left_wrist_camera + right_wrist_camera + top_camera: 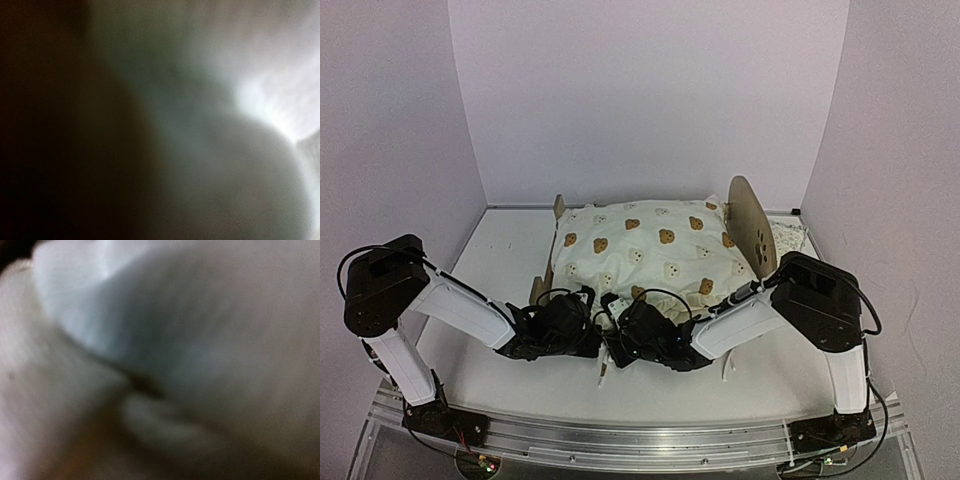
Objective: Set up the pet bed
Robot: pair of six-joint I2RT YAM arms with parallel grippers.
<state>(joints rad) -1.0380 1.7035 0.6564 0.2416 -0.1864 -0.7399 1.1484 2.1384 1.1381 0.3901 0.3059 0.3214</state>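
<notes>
I am working over the white tabletop (pixel 500 250), where the pet bed (pixel 748 215) is standing mid-table, headboard to the right. The bear-print quilt (pixel 650 250) is lying over it, puffy; tying the ties at the near edge, I judge, is what is left. At its near edge the left gripper (pixel 582 316) is sitting fully closed, on fabric or not I cannot tell. The right gripper (pixel 617 325) is hiding its opening. No writing is showing.

Top cam overlooks pet bed (pixel 750 225) from above/behind; both wrist cams blurry-close vs quilt (pixel 640 250).
</notes>
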